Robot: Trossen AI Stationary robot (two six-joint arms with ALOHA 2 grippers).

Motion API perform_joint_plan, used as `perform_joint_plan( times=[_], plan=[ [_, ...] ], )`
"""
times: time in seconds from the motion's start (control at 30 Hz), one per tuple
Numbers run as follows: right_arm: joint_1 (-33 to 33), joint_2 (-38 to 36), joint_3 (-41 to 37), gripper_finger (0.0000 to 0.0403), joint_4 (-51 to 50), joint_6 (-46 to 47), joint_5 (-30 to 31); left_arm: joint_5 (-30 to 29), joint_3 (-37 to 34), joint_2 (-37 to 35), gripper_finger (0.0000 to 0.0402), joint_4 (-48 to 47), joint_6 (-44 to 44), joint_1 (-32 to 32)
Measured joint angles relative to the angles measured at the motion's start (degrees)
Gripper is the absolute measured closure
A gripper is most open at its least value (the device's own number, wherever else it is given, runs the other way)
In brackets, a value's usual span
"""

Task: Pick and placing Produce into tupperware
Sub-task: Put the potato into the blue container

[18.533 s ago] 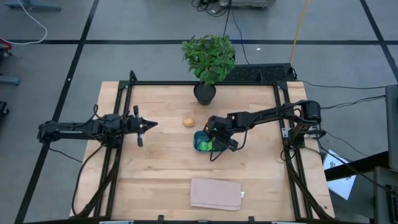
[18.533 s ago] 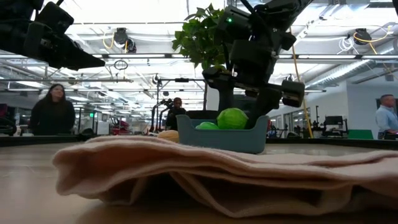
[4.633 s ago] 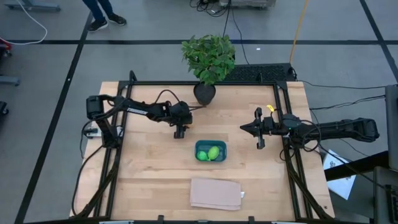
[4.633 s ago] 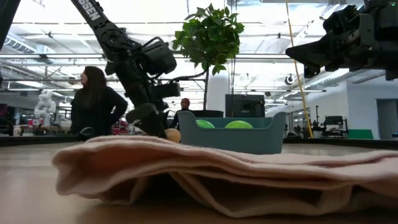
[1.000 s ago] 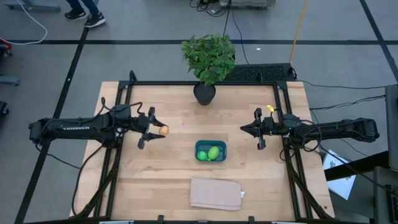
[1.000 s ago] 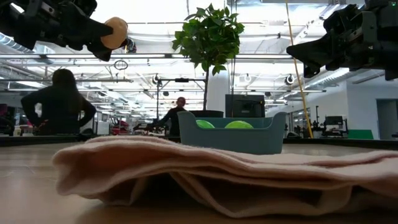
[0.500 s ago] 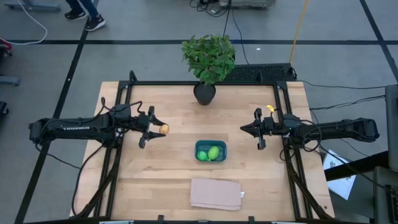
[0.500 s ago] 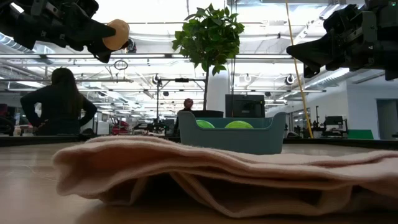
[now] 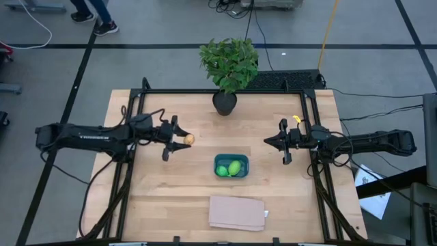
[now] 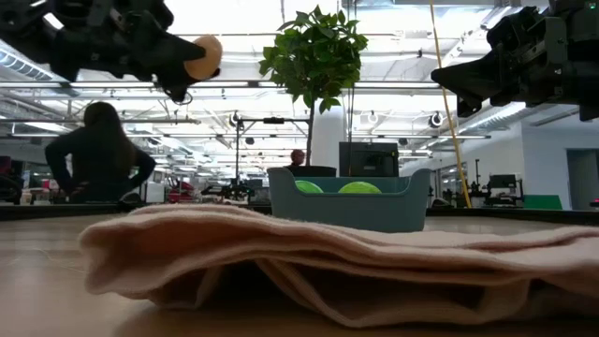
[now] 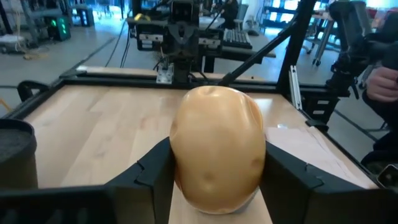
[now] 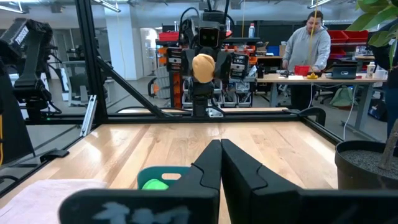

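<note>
The teal-blue tupperware (image 9: 231, 166) stands at the table's middle with two green pieces of produce (image 9: 235, 167) (image 10: 359, 187) inside. Left of it and a little farther back, my left gripper (image 9: 183, 140) hangs high above the table, shut on the orange-tan piece (image 9: 189, 139) (image 10: 202, 57). My right gripper (image 9: 268, 142) waits shut over the table's right part, its fingers (image 12: 220, 155) together and pointing toward the left. My left gripper pinches the orange-tan piece by its two opposite sides (image 11: 180, 155) between the two fingers (image 11: 283, 174). The fingers lie level and point toward the table's right. The piece sits at their free ends, juts past the tips, and is lifted well clear of the table.
A potted plant (image 9: 229, 65) stands at the far edge's middle. A folded tan cloth (image 9: 236, 212) lies near the front edge, below the tupperware. Black frame rails (image 9: 308, 130) run along the table's left and right sides. People stand in the room behind.
My left gripper has gone toward the table's right, nearer the tupperware, carrying the orange-tan piece, which it has picked up from the table. My right gripper has risen and moved away from the tupperware, toward the table's right.
</note>
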Motion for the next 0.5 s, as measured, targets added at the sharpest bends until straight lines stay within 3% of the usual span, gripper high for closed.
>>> perform_joint_plan(
  times=[0.5],
  plan=[
    [0.0,0.0,0.0,0.0403,0.0,0.0,0.0,1.7,13.5,22.3,0.0215,-1.8,3.8,-4.7]
  ],
)
